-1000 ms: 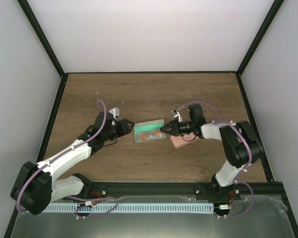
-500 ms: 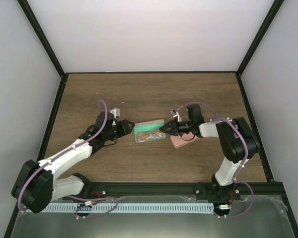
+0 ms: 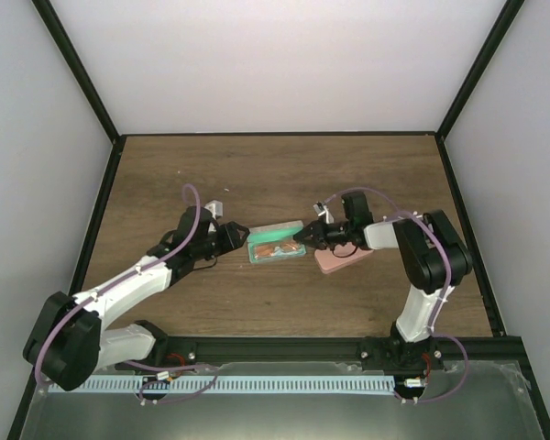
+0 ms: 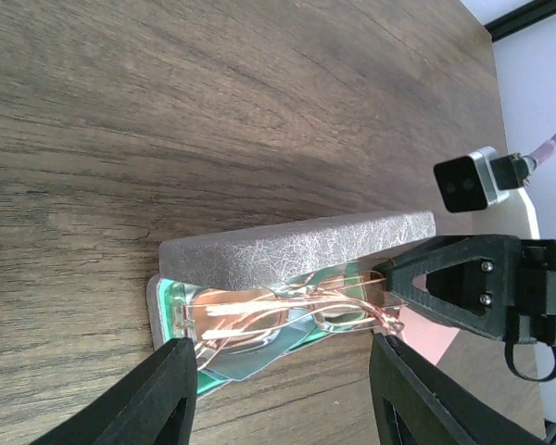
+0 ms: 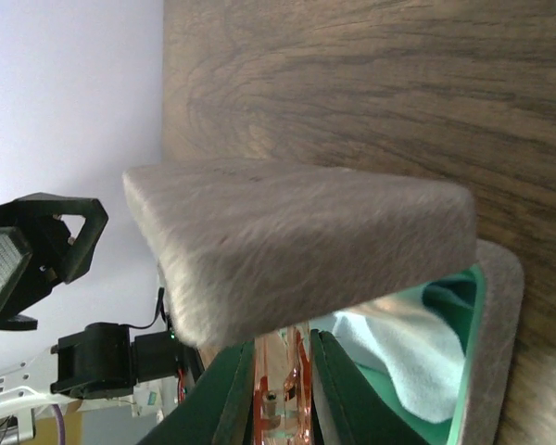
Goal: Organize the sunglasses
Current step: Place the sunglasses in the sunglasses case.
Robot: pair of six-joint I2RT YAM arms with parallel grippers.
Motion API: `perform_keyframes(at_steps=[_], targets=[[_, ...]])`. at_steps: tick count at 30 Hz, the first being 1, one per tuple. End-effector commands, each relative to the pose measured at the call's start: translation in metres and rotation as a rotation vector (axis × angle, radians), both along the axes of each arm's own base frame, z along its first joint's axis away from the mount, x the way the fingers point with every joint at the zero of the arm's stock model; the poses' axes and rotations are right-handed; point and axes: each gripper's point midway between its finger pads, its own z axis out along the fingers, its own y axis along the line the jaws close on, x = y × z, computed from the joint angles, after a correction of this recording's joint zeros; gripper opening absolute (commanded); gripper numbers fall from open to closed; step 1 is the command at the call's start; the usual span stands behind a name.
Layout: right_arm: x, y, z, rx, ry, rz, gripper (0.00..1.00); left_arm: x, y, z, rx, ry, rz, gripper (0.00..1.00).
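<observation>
Bright even light, faint soft shadows; top cam sharp, right pincer blurry up close

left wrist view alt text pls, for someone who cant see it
An open grey felt-like oblong case with green lining lies on a brown wooden table, holding orange-lensed thin wire-framed sunglasses, one end of which the black right gripper pinches. The left gripper shows its two black fingers apart at the bottom edge.

Orange wire sunglasses — lying in open case.
</observation>
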Motion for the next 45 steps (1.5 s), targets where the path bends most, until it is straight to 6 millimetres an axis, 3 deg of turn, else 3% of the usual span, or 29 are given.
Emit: perform_keyframes(at_steps=[1,8,17,27,33,35,40,45], targets=[[0.003,0.006,-0.012,-0.027,0.015,0.035,0.06,0.004,-0.005,0.004,-0.013,-0.022,-0.016,0.53],[0.001,0.011,-0.016,-0.037,0.016,0.050,0.09,0.006,-0.010,0.003,-0.011,-0.018,-0.034,0.53],[0.007,0.004,-0.015,-0.136,0.005,0.028,0.44,0.005,-0.010,-0.002,-0.004,-0.009,-0.040,0.54],[0.017,-0.014,-0.004,-0.288,-0.035,-0.037,0.54,0.007,-0.015,-0.005,-0.008,-0.004,-0.053,0.54],[0.019,-0.017,0.008,-0.311,-0.058,-0.051,0.52,0.008,-0.017,-0.004,-0.005,-0.006,-0.061,0.54],[0.017,-0.016,0.010,-0.310,-0.060,-0.049,0.45,0.009,-0.017,-0.005,-0.004,-0.005,-0.061,0.54],[0.004,-0.003,0.009,-0.306,-0.055,-0.003,0.13,0.009,-0.018,-0.007,-0.008,-0.001,-0.061,0.54],[-0.005,0.017,0.000,-0.302,-0.043,0.054,0.07,0.008,-0.016,-0.008,-0.007,0.001,-0.056,0.54]])
